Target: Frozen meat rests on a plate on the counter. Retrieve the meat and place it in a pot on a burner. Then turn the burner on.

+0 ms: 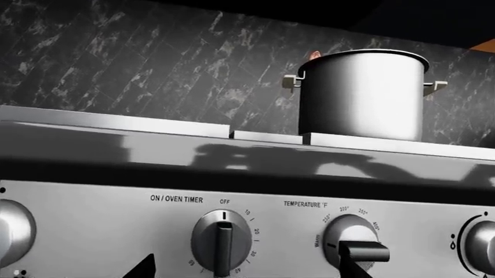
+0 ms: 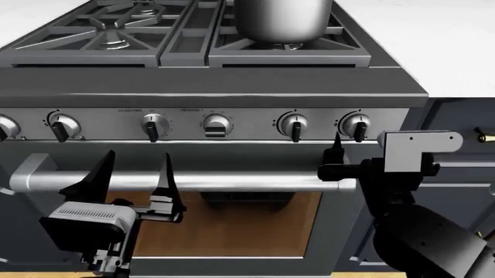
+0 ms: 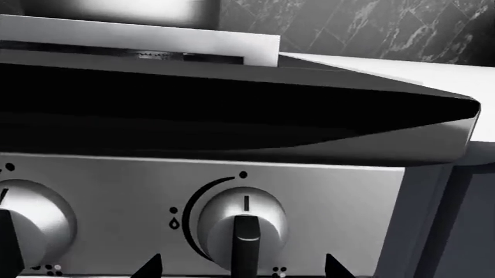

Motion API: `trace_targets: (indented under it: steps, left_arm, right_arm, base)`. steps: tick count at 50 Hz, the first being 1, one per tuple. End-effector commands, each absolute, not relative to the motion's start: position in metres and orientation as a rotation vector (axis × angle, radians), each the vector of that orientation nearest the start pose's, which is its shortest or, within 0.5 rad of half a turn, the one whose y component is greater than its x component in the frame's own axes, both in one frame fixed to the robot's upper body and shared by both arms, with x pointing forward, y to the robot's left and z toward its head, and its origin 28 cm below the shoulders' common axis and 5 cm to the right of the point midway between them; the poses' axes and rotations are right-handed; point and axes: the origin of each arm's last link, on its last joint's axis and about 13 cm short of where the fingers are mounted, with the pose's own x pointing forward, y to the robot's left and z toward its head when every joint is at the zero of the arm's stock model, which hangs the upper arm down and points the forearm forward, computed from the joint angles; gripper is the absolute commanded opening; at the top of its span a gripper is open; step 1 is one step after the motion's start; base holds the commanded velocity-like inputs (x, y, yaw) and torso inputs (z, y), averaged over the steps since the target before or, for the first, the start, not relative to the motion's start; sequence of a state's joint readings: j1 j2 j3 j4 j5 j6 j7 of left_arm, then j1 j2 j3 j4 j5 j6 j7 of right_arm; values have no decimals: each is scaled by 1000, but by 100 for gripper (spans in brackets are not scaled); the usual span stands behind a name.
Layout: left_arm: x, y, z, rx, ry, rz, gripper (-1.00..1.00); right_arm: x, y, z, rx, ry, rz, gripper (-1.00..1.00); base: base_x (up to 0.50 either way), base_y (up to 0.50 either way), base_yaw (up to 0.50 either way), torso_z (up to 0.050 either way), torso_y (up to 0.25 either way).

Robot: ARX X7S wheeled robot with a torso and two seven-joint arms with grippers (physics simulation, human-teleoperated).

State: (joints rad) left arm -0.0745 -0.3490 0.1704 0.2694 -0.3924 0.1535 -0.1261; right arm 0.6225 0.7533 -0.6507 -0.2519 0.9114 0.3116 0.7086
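Your pot (image 2: 283, 17) stands upright on the right front grate of the stove top, its two cream handles (image 1: 291, 81) sticking out to either side in the left wrist view. From that same view a small reddish tip of the meat (image 1: 314, 55) pokes above the rim at the pot's far side, so the piece leans steeply inside with its long axis closer to vertical than flat; the rest of it is hidden by the pot wall. The burner (image 2: 284, 44) under the pot is mostly covered.

Your left gripper (image 2: 131, 176) hangs low in front of the oven door, below the control panel, its fingers (image 2: 99, 174) spread well apart and pointing up, holding nothing. Your right gripper (image 2: 337, 157) sits just below the rightmost knob (image 2: 356, 125), close to the oven handle bar (image 2: 224, 180). In the right wrist view two finger tips (image 3: 150, 267) flank that knob (image 3: 246, 223) on either side, apart and not touching it. The knob's pointer stands straight up. The white counter (image 2: 456, 46) lies to the right of the stove.
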Motion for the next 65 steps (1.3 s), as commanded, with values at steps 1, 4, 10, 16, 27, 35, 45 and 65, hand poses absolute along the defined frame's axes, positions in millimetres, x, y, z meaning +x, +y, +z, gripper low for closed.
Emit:
trace_targets:
  steps: [1,4,10,16,27,35,45,65]
  left_arm:
    - [222,235,96,-103,-406,-130,100]
    - [222,235,96,-104,-406,-130,100]
    - [222,236,97,-108,-406,-129,100]
    - [222,236,97,-110,-404,-130,100]
    - [223,236,97,-110,-406,-125,100]
    - [223,236,96,-111,-401,-126,100]
    - [222,237,97,-113,-406,-126,100]
    - [223,237,95,-112,-403,-124,100]
  right_arm:
    - [268,-137,149,-60,-13,-66,100]
    - [266,-136,150,-61,-19,-69,100]
    - [264,-135,151,-60,-23,-75,100]
    - [265,-134,151,-64,-19,-66,100]
    - [266,-134,151,-67,-20,-63,100]
    - [265,-131,153,-73,-25,-60,-100]
    - [262,-128,157,-83,-42,-61,-100]
    - [263,-129,159,-185,18,-18,-100]
  base:
    - [0,0,0,0,0]
    - [0,0,0,0,0]
    - [0,0,0,0,0]
    - [0,0,0,0,0]
    - [0,0,0,0,0]
    - [0,0,0,0,0]
    - [0,0,0,0,0]
    - [0,0,0,0,0]
